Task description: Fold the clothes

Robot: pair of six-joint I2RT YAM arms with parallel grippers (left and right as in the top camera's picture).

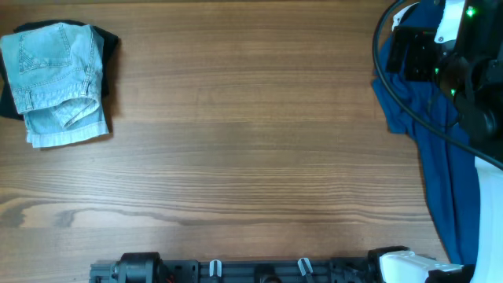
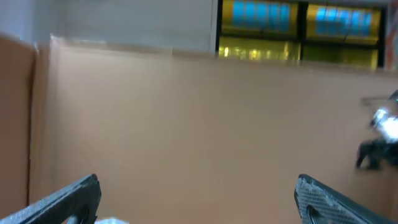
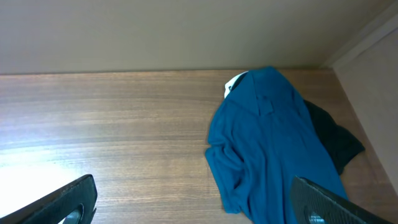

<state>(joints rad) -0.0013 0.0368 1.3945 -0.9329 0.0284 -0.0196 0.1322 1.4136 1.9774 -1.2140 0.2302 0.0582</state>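
The shorts (image 1: 59,79) lie folded at the far left corner of the desk (image 1: 251,141), resting on a black garment (image 1: 108,41) whose edges show around them. That corner reads as a stacking spot: finished pieces are tucked away there so the wide middle of the desk is free for working.

The blue garment (image 1: 440,157) is crumpled along the right side, with some bare desk between it and the right edge. In the right wrist view it lies in a loose heap with something white at its far end, and a dark cloth (image 3: 339,146) shows from under its right side. It looks unfolded, so it is probably the next piece to handle.

The right arm (image 1: 452,55) hangs over the far end of that garment. The right fingers (image 3: 68,198) are spread apart and hold nothing, with the blue cloth well below them. That pose fits lining up to take hold of it and drag it toward the middle.

The left fingers (image 2: 71,198) are also apart and empty. Their camera faces a plain brown wall (image 2: 186,124) rather than the desk, as the left arm moves quickly outside the overhead view.
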